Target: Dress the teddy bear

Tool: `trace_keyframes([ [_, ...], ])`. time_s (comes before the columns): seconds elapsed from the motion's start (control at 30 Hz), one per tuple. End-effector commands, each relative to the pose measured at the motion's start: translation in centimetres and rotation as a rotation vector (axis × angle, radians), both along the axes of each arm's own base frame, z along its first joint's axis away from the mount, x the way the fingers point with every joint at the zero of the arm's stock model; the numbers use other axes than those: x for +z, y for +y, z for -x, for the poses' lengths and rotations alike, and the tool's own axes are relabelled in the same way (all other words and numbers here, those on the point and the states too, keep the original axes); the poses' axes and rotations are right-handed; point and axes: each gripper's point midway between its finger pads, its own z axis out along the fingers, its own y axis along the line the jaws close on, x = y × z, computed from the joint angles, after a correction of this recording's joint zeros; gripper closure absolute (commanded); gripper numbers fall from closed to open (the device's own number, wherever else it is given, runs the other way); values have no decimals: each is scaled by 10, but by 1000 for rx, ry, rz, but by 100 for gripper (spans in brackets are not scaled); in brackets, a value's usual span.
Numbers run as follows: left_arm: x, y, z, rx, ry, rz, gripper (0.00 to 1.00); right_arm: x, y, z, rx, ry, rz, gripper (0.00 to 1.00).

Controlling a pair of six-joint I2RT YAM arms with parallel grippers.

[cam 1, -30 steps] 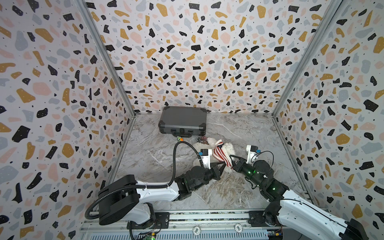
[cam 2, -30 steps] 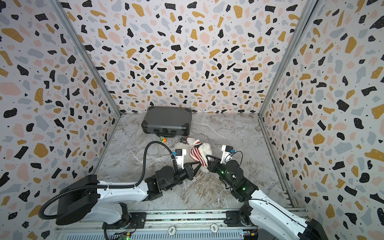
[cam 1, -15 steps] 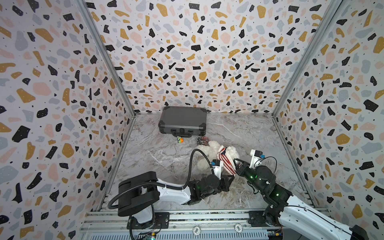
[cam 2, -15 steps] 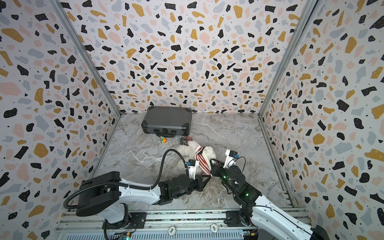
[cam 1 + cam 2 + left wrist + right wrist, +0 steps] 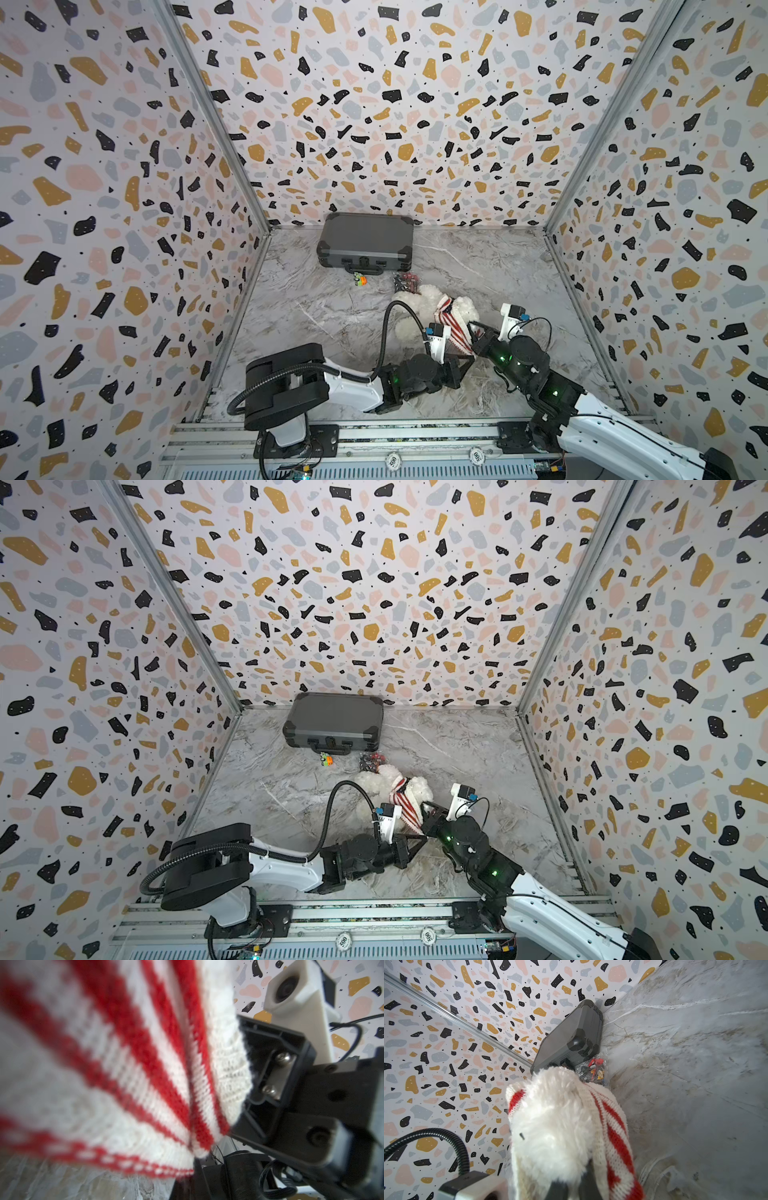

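Note:
The white fluffy teddy bear (image 5: 417,305) lies on the marble floor, in both top views right of the middle (image 5: 376,783). A red-and-white striped knit sweater (image 5: 451,324) is partly over it and stretches toward the front. My left gripper (image 5: 468,360) is shut on the sweater's hem (image 5: 145,1163), and the knit fills the left wrist view. My right gripper (image 5: 474,329) is shut on the sweater's cream edge (image 5: 598,1147), right beside the bear's fur (image 5: 550,1126). Its jaws are mostly hidden by fur and knit.
A grey case (image 5: 365,243) stands closed against the back wall. In front of it lie a small orange-and-green toy (image 5: 359,279) and a clear bag of small parts (image 5: 405,282). Speckled walls enclose three sides. The metal rail (image 5: 415,432) runs along the front.
Both grippers have drawn the sweater toward the front and a little right, and the bear has shifted with it. The left arm has swung rightward.

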Motion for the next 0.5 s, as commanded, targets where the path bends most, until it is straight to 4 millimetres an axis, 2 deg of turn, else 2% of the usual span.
trace_keyframes([
  [0.0, -34, 8, 11, -41, -5, -131, 100, 48, 11, -1, 48, -157, -46, 100],
  [0.1, -24, 18, 10, -21, -21, -106, 98, 66, 23, 3, 128, -297, 34, 100],
  [0.27, -2, 45, 1, 41, -102, -176, 81, 82, 41, 18, 268, -547, 237, 100],
  [0.37, 13, 60, 1, 41, -159, -222, 63, 85, 47, 25, 326, -669, 357, 100],
  [0.47, 26, 76, 4, 35, -190, -269, 59, 89, 52, 25, 354, -752, 460, 100],
])
